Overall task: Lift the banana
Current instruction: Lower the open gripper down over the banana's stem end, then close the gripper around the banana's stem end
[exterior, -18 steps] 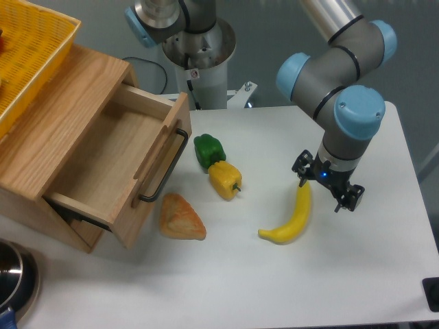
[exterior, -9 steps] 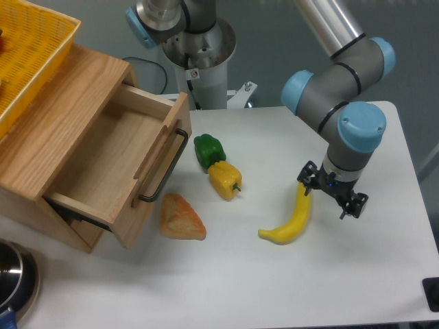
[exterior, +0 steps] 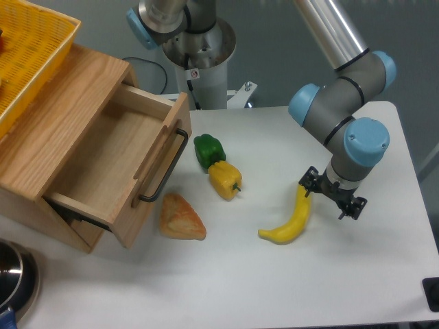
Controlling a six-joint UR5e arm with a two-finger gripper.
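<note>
The arm was built of smooth silver-grey metal tubes joined by darker grey cylindrical joint housings, each closed with a round pale blue plastic cap. Its wrist ended in a small black two-finger pincer (exterior: 332,199) with short dark fingers (exterior: 306,184) set on a narrow black bar. The broad silver-grey pedestal base (exterior: 200,51) carried a small white label with a red mark.

Bright yellow banana (exterior: 291,223); green pepper (exterior: 208,150); yellow pepper (exterior: 225,179); black gripper (exterior: 330,197); white table (exterior: 288,288).
</note>
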